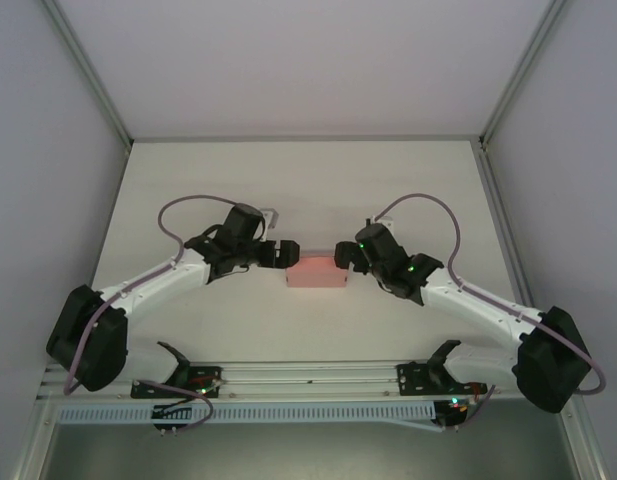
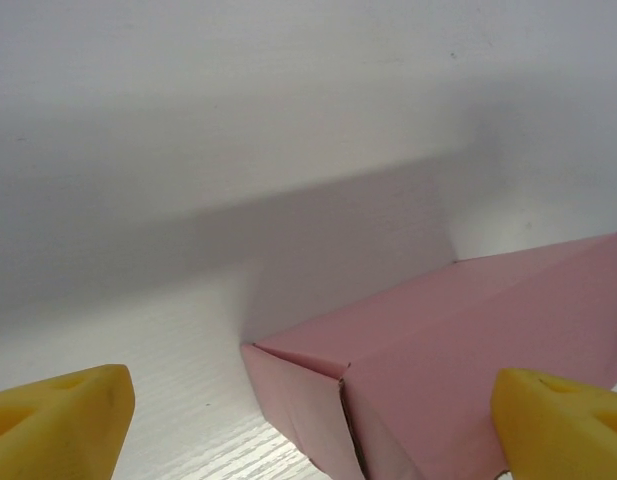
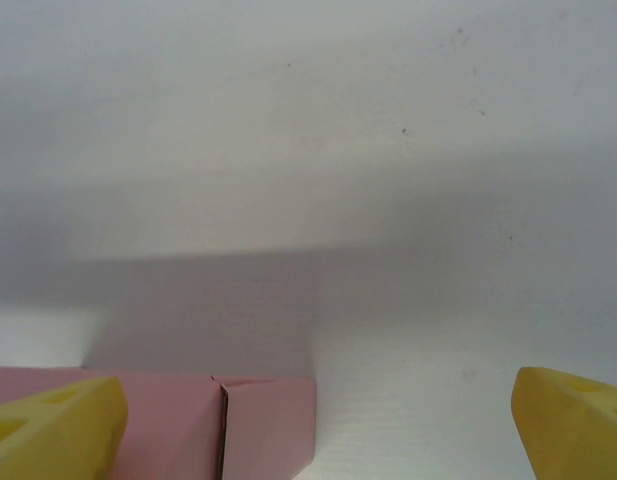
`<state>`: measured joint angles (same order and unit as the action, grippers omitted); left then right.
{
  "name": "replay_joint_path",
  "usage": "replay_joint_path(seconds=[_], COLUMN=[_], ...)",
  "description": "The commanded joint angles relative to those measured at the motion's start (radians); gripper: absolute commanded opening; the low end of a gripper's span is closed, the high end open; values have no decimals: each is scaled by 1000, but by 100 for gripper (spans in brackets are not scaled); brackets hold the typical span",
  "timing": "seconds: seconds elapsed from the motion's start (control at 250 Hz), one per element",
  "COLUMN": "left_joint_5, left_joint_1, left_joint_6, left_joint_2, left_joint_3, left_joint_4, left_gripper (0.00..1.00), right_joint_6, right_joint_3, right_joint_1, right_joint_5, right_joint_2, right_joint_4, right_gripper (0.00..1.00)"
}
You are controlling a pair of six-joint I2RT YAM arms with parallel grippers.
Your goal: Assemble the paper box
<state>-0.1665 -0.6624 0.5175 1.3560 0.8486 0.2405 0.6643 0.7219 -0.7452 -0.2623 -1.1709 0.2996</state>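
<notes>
The paper box (image 1: 317, 274) is a small pink closed rectangular box lying flat on the white table between the two arms. My left gripper (image 1: 285, 254) sits at its left end, jaws open; in the left wrist view the box (image 2: 458, 360) lies between the yellow fingertips (image 2: 63, 425), nearer the right one, with a side flap slightly ajar. My right gripper (image 1: 342, 253) is at the box's right end, also open. The right wrist view has a box corner (image 3: 258, 425) next to the left yellow fingertip (image 3: 58, 430), with bare table between the fingers.
White table (image 1: 288, 180) is enclosed by pale walls at the back and sides. A metal rail (image 1: 308, 380) with the arm bases runs along the near edge. Room lies behind the box toward the back wall.
</notes>
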Motion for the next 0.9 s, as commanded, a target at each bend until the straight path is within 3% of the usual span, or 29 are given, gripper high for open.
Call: replay_joint_path(seconds=[0.0,0.391,0.483,0.563,0.639,0.735,0.898], left_joint_5=[-31,-77,-94,-107,-140,-180,-207], left_joint_1=[6,14,18,23,29,33,38], left_joint_6=[6,28,39,50,65,75,84], left_joint_2=[19,-3,-3,3,7,11,10], left_joint_3=[-31,-142,-168,-194,-227,-264,-320], left_joint_4=[-18,-76,-110,-148,-198,-250,-308], left_gripper=[88,68,58,43,37,31,10], right_joint_6=[32,89,108,112,103,69,-5], right_joint_3=[-39,-164,-213,-261,-318,-409,-495], right_joint_1=[7,9,9,11,13,16,17], right_joint_5=[19,75,79,95,116,143,161], right_joint_2=[-2,16,24,32,34,33,45], right_joint_4=[-8,-66,-99,-154,-244,-399,-557], right_gripper=[98,85,77,72,68,57,34])
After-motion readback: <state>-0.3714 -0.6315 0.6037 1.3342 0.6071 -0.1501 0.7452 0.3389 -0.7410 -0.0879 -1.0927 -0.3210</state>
